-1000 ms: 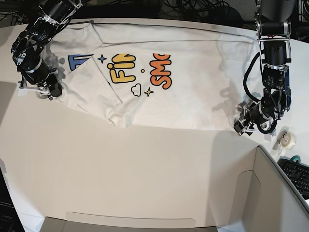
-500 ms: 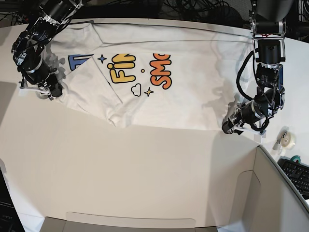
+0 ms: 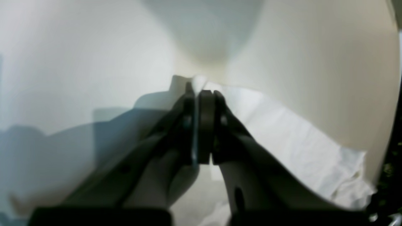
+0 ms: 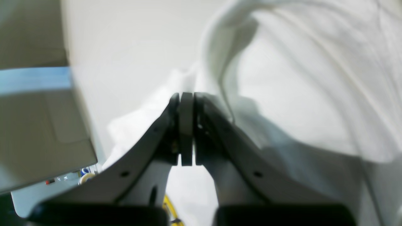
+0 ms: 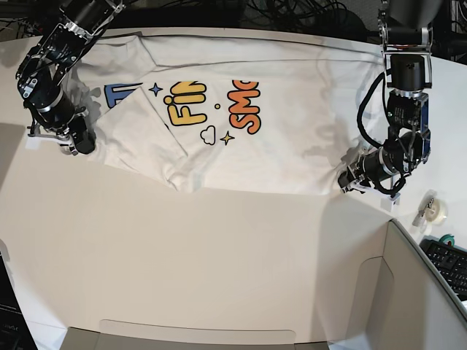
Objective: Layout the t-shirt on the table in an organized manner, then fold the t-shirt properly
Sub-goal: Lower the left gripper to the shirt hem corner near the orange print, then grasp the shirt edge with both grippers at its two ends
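base view: the t-shirt (image 5: 241, 138) lies print-up across the table (image 5: 219, 255). left gripper (image 5: 349, 179) and right gripper (image 5: 79, 143) pinch opposite corners; lift both evenly, keeping the cloth taut.

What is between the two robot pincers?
The t-shirt stretches between the left pincer and the right pincer, lying on the table, as the base view shows.

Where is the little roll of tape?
In the base view, the tape roll sits on the table at the far right, just beyond the left gripper, above the keyboard.
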Tool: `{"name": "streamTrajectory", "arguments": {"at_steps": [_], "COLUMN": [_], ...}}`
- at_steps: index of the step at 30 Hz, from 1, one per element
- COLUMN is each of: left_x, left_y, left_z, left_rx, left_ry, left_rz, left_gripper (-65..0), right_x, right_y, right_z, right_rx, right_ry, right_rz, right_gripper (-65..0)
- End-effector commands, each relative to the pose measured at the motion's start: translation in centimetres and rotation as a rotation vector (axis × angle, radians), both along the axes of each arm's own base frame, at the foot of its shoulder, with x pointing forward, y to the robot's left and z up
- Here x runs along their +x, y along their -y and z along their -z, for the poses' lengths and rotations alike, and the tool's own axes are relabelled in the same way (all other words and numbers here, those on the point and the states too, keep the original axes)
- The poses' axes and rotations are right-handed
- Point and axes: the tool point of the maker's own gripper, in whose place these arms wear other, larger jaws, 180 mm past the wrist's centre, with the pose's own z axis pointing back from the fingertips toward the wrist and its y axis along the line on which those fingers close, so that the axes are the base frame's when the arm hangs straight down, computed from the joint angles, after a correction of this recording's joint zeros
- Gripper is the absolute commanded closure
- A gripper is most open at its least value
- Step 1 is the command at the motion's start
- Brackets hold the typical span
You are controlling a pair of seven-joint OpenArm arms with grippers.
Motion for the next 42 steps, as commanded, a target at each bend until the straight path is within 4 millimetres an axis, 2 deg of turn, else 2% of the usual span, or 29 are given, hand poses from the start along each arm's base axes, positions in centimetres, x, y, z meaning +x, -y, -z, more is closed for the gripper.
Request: {"name": "streamTrajectory", "arguments": {"at_steps": [1, 4, 7, 11, 20, 23, 28, 35, 39, 42], "left_x": [1.9, 1.4, 0.8, -0.5, -3.7, -4.5, -5.7, -6.0, -6.0, -6.1], "left_y": [-1.1, -1.2, -0.9, -3.0, -4.6, -4.6, -3.4, -2.9, -2.9, -2.6], "left_z": [-3.3, -4.8, -5.9, -7.4, -10.8, -11.7, -13.0, -13.1, -13.1, -12.9], "left_rx": [0.031, 0.072, 0.090, 0.109, 0.148, 0.157, 0.189, 0.193, 0.192, 0.180], "left_ry": [0.098, 0.142, 0.177, 0.224, 0.267, 0.264, 0.283, 0.285, 0.285, 0.284], "left_rz": [0.000, 0.032, 0.052, 0.002, 0.002, 0.021, 0.072, 0.089, 0.089, 0.087], "left_gripper": [0.0, 0.0, 0.0, 0.0, 0.0, 0.0, 0.0, 0.0, 0.0, 0.0], "right_x": [0.9, 0.9, 0.5, 0.1, -1.9, -2.6, -3.6, -2.5, -1.5, -0.7], "right_y": [0.3, 0.2, 0.2, -0.5, -0.4, -0.5, -0.7, -0.7, -0.6, -0.6], "right_z": [-2.4, -3.7, -3.7, -4.0, -3.7, -3.5, -3.2, -3.7, -4.4, -5.0], "right_rx": [-0.031, -0.061, -0.066, -0.018, 0.035, 0.064, 0.087, 0.082, 0.067, 0.067], "right_ry": [0.067, 0.094, 0.091, 0.121, 0.125, 0.127, 0.119, 0.142, 0.162, 0.181], "right_rz": [-0.018, -0.033, -0.040, -0.050, -0.066, -0.065, -0.066, -0.062, -0.060, -0.061], "right_gripper": [0.0, 0.0, 0.0, 0.0, 0.0, 0.0, 0.0, -0.1, -14.7, -21.0]}}
